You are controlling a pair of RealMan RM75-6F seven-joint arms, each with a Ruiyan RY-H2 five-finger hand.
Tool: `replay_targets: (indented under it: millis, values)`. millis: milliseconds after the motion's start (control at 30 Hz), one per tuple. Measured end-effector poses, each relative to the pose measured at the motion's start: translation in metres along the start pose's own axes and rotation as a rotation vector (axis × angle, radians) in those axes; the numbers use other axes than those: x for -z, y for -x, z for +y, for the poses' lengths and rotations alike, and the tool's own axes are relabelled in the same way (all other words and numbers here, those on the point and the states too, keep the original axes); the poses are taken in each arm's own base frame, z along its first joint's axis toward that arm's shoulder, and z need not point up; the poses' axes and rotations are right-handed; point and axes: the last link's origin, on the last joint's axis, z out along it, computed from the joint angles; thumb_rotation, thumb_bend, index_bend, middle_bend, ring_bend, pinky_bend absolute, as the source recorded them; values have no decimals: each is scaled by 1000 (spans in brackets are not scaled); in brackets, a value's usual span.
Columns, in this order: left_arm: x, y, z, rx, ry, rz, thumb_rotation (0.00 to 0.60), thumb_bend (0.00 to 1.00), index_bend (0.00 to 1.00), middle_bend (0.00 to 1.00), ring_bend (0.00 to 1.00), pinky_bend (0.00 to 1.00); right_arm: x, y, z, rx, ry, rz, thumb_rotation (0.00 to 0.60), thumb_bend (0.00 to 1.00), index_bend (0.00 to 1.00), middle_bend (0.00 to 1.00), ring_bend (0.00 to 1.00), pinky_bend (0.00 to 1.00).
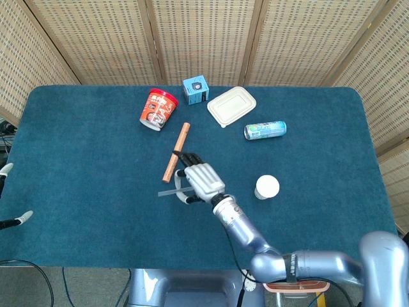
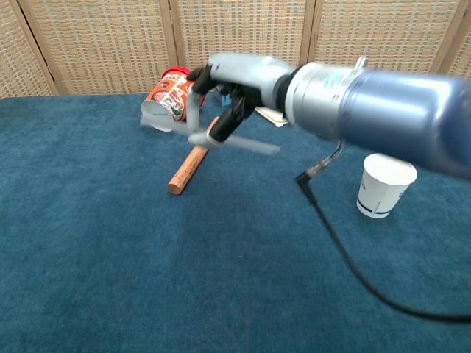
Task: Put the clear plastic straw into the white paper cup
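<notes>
We're looking at a smooth silver-grey metallic arm (image 2: 368, 103), chunky and rounded, a thin black cable (image 2: 346, 257) dangling off it, and a pale grey right hand (image 1: 199, 180) with dark fingertips.

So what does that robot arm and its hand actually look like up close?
The right arm is a thick, smooth tube in glossy silver-blue, with a black cable hanging from it. The right hand has a pale grey metal back and dark fingers. No sleeve covers it.
</notes>
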Motion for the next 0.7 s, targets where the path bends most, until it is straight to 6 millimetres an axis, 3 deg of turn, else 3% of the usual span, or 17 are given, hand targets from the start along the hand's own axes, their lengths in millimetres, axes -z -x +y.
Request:
replay_targets:
  millis: [133, 233, 700]
  values:
    - [0, 1, 2, -6, 6, 0, 600, 65, 0, 0, 0, 0, 12, -45, 13, -153, 18, 61, 600, 454, 666, 0, 0, 0]
    - [1, 2, 3, -10, 10, -2, 600, 65, 0, 0, 0, 0, 21, -64, 27, -246, 45, 87, 600, 456, 666, 0, 0, 0]
    - [1, 6, 7, -30, 17, -8, 600, 65, 0, 0, 0, 0, 56, -85, 89, -613, 124, 125, 600, 475, 667, 0, 0, 0]
